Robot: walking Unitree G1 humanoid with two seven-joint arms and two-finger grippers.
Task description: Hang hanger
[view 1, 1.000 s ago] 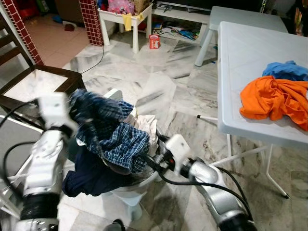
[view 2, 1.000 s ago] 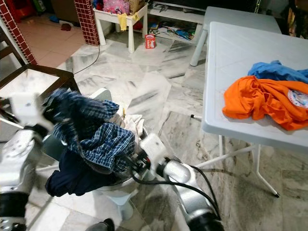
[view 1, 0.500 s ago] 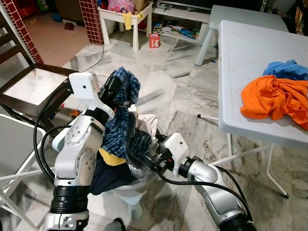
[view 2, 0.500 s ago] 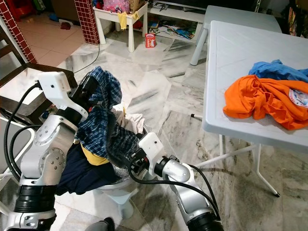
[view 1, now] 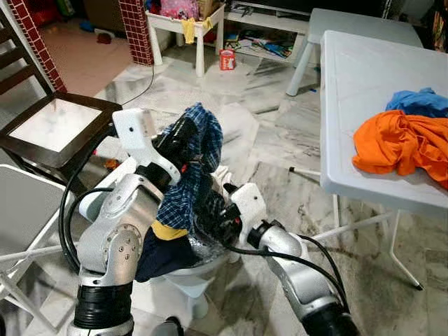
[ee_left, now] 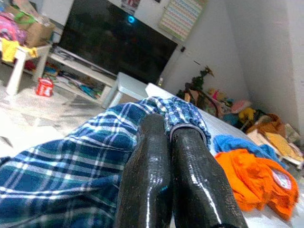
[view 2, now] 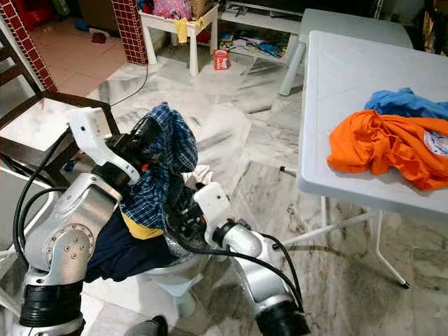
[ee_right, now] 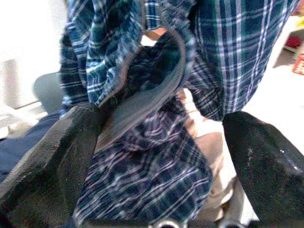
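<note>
A blue plaid shirt [view 1: 190, 168] is held up over a white laundry basket [view 1: 192, 269] on the floor, just in front of the robot. The left gripper [ee_left: 175, 137] is pinched tight on the top of the shirt, its two black fingers pressed together with a fold of plaid cloth caught at their tips. From that grip the shirt hangs down, its long axis roughly upright and leaning a little toward the robot's left, with its lower part trailing into the basket. A dark navy garment [view 1: 157, 253] is draped over the basket's near side, and a patch of yellow cloth [view 1: 166, 231] shows beneath the plaid.

The right gripper [ee_right: 161, 142] is set low beside the basket with its fingers spread wide, the hanging plaid cloth lying between them; whether the cloth is touched by either finger cannot be told. No hanger can be made out among the clothes.

A white plastic table [view 1: 364, 105] stands to the robot's right, with an orange shirt [view 1: 399, 143] and a blue garment [view 1: 420, 101] heaped on it. The floor [view 1: 273, 133] is of grey-veined marble tiles. A dark wooden chair [view 1: 49, 129] stands to the left, and a small white table [view 1: 185, 28] and a red tin [view 1: 227, 59] are farther back; the tin's label is too small to read.
</note>
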